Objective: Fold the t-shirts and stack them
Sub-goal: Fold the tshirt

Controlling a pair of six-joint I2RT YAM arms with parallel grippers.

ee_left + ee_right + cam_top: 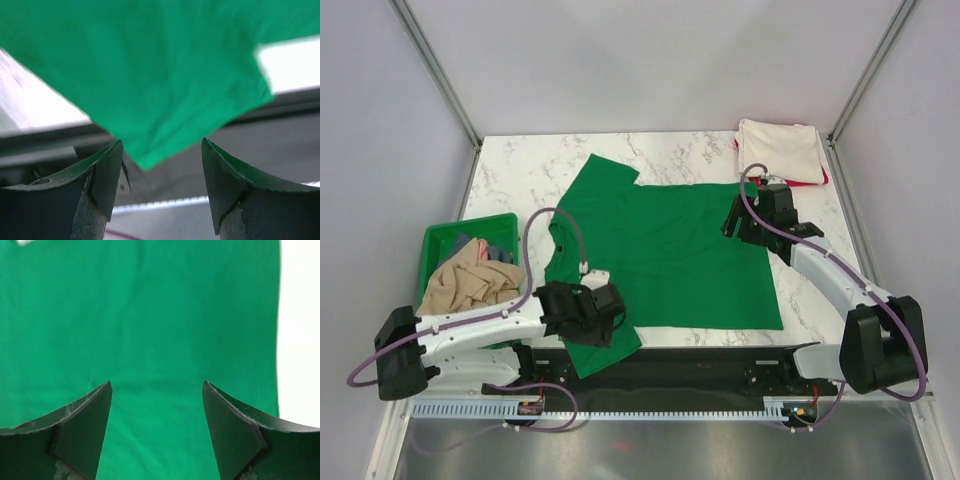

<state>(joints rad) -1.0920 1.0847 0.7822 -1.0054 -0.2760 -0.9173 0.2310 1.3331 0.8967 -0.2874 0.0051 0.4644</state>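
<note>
Closest to my wrist cameras are the fingers themselves. The left gripper (160,150) has its jaws standing well apart, and the pointed tip of a sleeve of the green t-shirt (150,75) sits in the gap between them without either finger pinching it. The right gripper (156,390) is also spread wide, with nothing between its fingers, just flat green cloth underneath and the shirt's edge running along at 3 o'clock in that view.

From the overhead camera, the green t-shirt (670,250) lies spread flat across the middle of the marble table (520,180), collar towards 9 o'clock. One sleeve points to 11 o'clock; the other, at 7 o'clock, hangs over the near table edge. The left gripper (595,315) sits at that 7 o'clock sleeve. The right gripper (735,220) is over the shirt's 3 o'clock edge.

At 1 o'clock, in the far corner, a folded cream-white t-shirt (782,150) rests on a red t-shirt (825,179), of which I see only a sliver. At 9 o'clock a green bin (445,240) holds a crumpled tan t-shirt (470,280).
</note>
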